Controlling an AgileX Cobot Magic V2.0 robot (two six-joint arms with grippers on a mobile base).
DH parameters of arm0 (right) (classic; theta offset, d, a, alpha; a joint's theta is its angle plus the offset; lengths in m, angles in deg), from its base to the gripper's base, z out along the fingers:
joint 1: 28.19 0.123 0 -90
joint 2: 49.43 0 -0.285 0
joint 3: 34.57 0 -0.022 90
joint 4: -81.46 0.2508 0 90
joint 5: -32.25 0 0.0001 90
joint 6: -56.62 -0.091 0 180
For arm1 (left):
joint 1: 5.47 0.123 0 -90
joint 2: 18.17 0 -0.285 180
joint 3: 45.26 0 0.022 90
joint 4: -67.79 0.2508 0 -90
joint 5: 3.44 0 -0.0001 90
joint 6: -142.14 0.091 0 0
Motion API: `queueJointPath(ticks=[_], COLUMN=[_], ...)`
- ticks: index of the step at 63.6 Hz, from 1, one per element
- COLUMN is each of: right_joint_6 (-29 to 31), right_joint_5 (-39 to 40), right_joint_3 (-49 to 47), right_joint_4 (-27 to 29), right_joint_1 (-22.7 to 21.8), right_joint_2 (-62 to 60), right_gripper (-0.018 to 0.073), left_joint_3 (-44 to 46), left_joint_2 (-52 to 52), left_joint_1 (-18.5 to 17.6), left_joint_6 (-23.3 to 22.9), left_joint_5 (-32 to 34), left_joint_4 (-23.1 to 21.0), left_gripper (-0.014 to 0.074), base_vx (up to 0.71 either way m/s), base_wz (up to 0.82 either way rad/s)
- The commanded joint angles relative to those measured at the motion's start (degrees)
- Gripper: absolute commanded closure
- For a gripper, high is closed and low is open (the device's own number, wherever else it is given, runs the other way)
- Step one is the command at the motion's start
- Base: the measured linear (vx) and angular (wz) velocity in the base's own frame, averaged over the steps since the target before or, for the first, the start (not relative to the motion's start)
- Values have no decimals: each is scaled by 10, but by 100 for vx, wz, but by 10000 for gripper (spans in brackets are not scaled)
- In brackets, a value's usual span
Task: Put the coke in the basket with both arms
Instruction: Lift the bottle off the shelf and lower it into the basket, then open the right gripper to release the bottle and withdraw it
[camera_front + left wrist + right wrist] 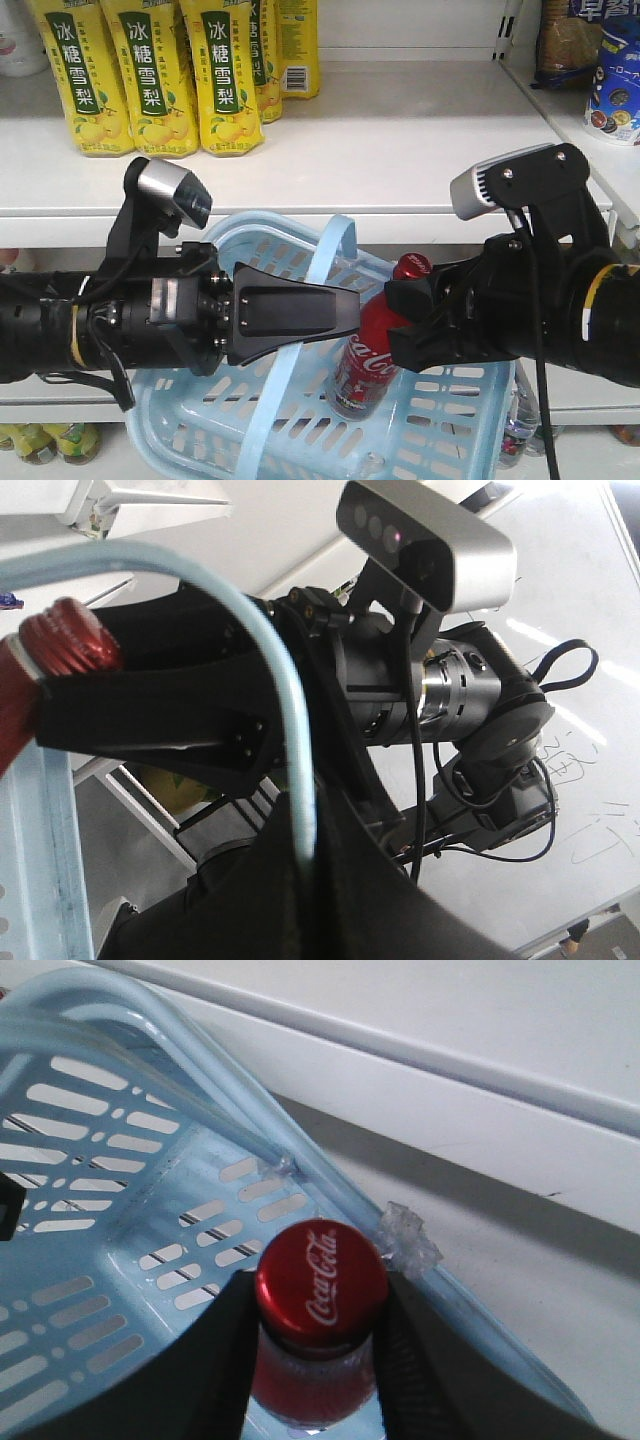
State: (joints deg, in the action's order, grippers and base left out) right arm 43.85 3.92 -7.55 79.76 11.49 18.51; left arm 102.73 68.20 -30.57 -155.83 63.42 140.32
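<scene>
The coke (pixel 368 362), neck gripped by the right pincer (pixel 408 325), hangs inside the basket (pixel 450 420), whose handle (pixel 325 255) the left pincer (pixel 345 312) clamps; release looks next.

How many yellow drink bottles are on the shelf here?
5 show, all in a row at the shelf's back left: three in front, two partly hidden behind. More may lie out of frame.
</scene>
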Motion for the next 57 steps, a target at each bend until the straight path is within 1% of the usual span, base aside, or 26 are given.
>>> queueJointPath(ticks=[1,12,19,25,32,37,43,50,51,54,55,57], right_joint_6=[6,6,6,6,6,6,5,4,4,4,4,2], right_joint_5=[66,66,66,66,63,51,26,-25,-34,-66,-80,-97], right_joint_3=[-21,-21,-21,-21,-21,-23,-23,-23,-23,-21,-21,-18], right_joint_4=[-7,-18,-32,-50,-68,-80,-108,-148,-153,-169,-174,-178], right_joint_1=[-1,-1,-1,-1,-1,-1,-1,-1,-1,-1,-1,-1], right_joint_2=[-11,-11,-14,-25,-48,-71,-107,-151,-157,-173,-182,-192], right_gripper=[379,159,51,8,14,48,152,368,417,519,568,575], left_joint_3=[16,16,16,16,16,16,16,16,16,16,16,16], left_joint_2=[-19,-19,-19,-19,-19,-19,-19,-19,-19,-19,-19,-19], left_joint_1=[-2,-2,-2,-2,-2,-2,-2,-2,-2,-2,-2,-2], left_joint_6=[5,5,5,5,5,5,5,5,5,5,5,5], left_joint_5=[93,93,93,93,93,93,93,93,93,93,93,93], left_joint_4=[-47,-47,-47,-47,-47,-47,-47,-47,-47,-47,-47,-47], left_gripper=[602,602,602,602,602,603,603,603,603,603,603,603], base_vx=[0,0,0,0,0,0,0,0,0,0,0,0], base_wz=[0,0,0,0,0,0,0,0,0,0,0,0])
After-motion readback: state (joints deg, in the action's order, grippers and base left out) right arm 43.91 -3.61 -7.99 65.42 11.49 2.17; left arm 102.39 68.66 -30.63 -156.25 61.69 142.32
